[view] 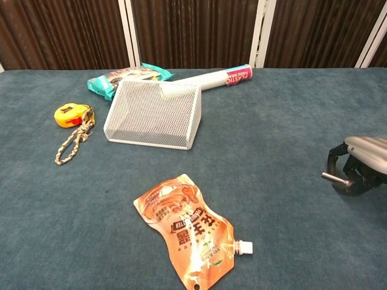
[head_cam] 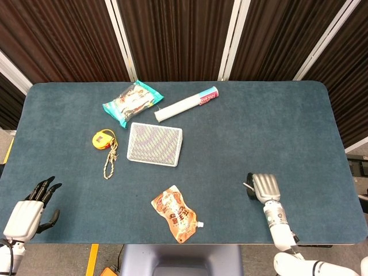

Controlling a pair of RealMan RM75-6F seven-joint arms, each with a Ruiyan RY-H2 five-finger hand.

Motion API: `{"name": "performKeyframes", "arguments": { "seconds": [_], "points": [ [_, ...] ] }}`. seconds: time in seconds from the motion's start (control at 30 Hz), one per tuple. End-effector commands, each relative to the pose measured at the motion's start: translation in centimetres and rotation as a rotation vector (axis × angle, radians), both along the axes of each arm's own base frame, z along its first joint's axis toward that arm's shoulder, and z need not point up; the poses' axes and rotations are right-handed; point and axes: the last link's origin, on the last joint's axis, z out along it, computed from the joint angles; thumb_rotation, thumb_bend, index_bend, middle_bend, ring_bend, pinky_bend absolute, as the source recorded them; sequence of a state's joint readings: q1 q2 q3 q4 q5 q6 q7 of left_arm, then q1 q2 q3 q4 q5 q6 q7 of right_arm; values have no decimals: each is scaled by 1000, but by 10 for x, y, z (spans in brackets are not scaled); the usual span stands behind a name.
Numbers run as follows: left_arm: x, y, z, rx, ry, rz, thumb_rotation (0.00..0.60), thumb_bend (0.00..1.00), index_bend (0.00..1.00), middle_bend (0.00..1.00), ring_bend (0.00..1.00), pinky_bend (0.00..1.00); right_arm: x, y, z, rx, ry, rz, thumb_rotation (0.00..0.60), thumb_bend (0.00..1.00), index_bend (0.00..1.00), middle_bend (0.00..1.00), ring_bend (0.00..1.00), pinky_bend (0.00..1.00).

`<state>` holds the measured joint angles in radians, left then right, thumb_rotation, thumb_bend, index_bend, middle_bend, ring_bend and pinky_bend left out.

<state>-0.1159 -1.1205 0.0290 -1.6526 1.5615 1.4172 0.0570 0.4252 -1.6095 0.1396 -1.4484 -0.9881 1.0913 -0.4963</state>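
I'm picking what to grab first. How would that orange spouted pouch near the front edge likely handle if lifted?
The orange pouch lies flat and looks crinkled, so it is probably floppy and would sag if held by one end. Its glossy film may be slippery. The white capped spout looks rigid, likely the firmest spot to hold.

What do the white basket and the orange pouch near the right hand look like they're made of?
The white basket looks like painted wire mesh: fine see-through grid, matte white. The orange pouch seems to be glossy plastic or foil laminate: shiny crinkled printed surface, with a white screw spout.
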Motion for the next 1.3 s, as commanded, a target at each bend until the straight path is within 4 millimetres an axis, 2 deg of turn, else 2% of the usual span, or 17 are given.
{"name": "performKeyframes", "arguments": {
  "seconds": [0.03, 0.27, 0.57, 1.3],
  "points": [
    [0, 0, 0, -2, 0, 0, 600, 455, 146, 27, 72, 361, 0, -1, 0, 0, -4, 0, 600, 420, 558, 977, 943, 1000],
    [0, -2, -1, -14, 6, -1, 600, 455, 147, 27, 72, 360, 2, -3, -1, -5, -26, 13, 600, 420, 570, 981, 944, 1000],
    [0, -2, -2, -18, 9, 0, 600, 456, 147, 27, 72, 360, 3, -1, 1, -20, -42, 35, 600, 420, 668, 998, 963, 1000],
    [0, -1, -7, -40, 21, 5, 600, 455, 147, 27, 72, 361, 6, 7, 14, -8, -116, 77, 600, 420, 666, 998, 963, 1000]
  ]
}}
